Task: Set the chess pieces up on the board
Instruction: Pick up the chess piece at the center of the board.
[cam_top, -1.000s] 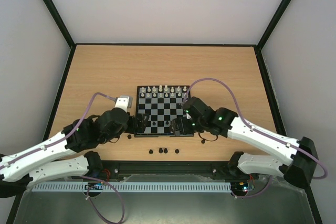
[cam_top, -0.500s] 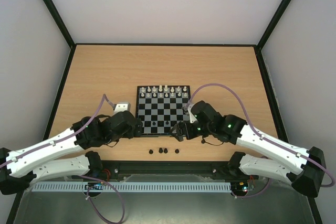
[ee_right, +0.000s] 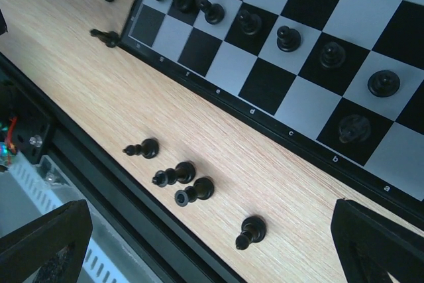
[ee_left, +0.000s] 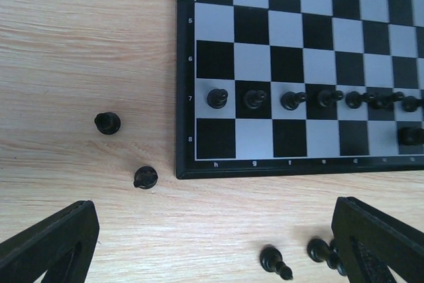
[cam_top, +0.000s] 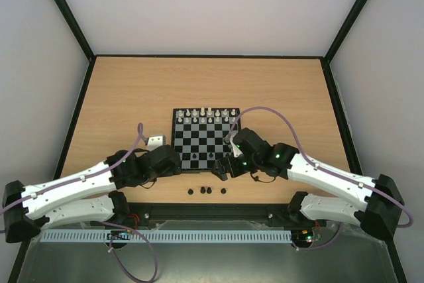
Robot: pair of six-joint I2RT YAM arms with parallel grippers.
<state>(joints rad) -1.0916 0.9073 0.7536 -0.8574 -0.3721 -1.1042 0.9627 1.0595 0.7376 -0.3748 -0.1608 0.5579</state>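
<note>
So far done: white pieces [cam_top: 209, 116] fill the two far rows of the board [cam_top: 205, 138]. A line of black pawns [ee_left: 292, 100] stands on the near second row, and one black piece [ee_left: 411, 136] stands on the near back row.
Left to do: the other near back-row squares that show are bare, so most of black's back row is not yet placed.
Loose pieces: seven black ones lie on the tabletop [cam_top: 132, 91]. Four [ee_right: 173, 174] are in front of the board's near edge, two [ee_left: 107, 122] are just beside its near left corner and one is off its near right corner.
Left tool [ee_left: 215, 246]: released, jaws wide and holding nothing. It hovers over the tabletop by the board's near left corner.
Right tool [ee_right: 212, 246]: released, jaws wide and empty. It hovers above the four loose pieces at the near edge.
Progress, as a judgement: well past halfway. What remains is picking up each loose black piece and standing it on its back-row square.
</note>
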